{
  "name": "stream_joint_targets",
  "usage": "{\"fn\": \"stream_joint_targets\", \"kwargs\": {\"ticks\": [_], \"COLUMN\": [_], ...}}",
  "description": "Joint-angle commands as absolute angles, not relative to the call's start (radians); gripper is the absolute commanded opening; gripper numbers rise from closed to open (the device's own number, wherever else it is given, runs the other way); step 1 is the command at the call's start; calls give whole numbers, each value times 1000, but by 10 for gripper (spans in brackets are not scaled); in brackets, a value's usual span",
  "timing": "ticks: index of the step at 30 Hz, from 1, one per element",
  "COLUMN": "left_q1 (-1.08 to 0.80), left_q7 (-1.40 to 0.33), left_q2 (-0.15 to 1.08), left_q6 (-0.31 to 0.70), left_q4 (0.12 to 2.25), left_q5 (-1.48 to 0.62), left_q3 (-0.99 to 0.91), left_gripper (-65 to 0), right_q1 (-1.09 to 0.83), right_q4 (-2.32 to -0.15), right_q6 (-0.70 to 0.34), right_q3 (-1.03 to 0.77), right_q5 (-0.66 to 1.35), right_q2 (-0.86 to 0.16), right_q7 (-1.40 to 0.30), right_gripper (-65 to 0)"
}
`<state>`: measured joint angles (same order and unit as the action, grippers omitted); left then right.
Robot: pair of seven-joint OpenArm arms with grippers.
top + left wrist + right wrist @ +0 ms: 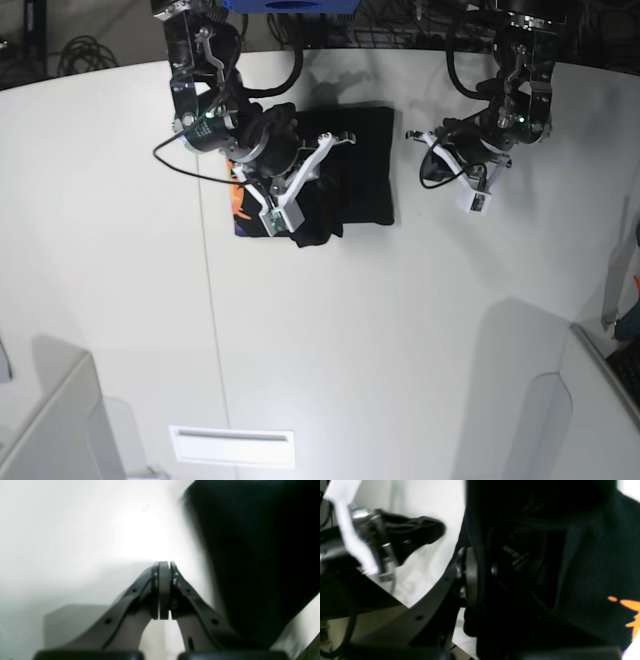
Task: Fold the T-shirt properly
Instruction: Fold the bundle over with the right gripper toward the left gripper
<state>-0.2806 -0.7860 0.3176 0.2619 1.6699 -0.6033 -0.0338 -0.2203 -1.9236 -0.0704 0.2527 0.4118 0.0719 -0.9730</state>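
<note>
Soft black T-shirt, folded into a rough rectangle on smooth white table, orange print peeking at one edge. Right gripper pinching a thick bunched fold of the knit cloth between flat grey pads. Left gripper pressed together on nothing, over bare tabletop beside the shirt.

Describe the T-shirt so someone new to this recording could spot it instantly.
On the white table, look to the far edge between the two arms. The T-shirt is the black folded bundle there, pinched by the right gripper. It is the only cloth, with an orange print at one edge.
</note>
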Motion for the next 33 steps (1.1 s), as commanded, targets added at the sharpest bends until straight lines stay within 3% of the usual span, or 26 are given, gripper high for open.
{"fn": "stream_joint_targets", "kwargs": {"ticks": [1,11,28,31,33], "left_q1": [-300,-452,-449,-449,-449], "left_q7": [-776,-776,-776,-776,-776], "left_q2": [341,367,383,384,386], "left_q6": [268,272,272,272,272], "left_q4": [1705,1758,1755,1755,1755], "left_q5": [-618,-618,-618,-618,-618], "left_q3": [-42,-292,-303,-311,-312], "left_gripper": [-650,-650,-650,-650,-650], "right_q1": [-211,-196,-182,-182,-182], "right_q4": [-1931,-1867,-1802,-1804,-1805], "right_q6": [-74,-70,-70,-70,-70], "right_q3": [255,255,255,255,255], "right_q5": [424,426,429,429,429], "right_q2": [82,84,107,107,107], "right_q7": [-957,-929,-937,-935,-934], "right_gripper": [-650,-650,-650,-455,-366]}}
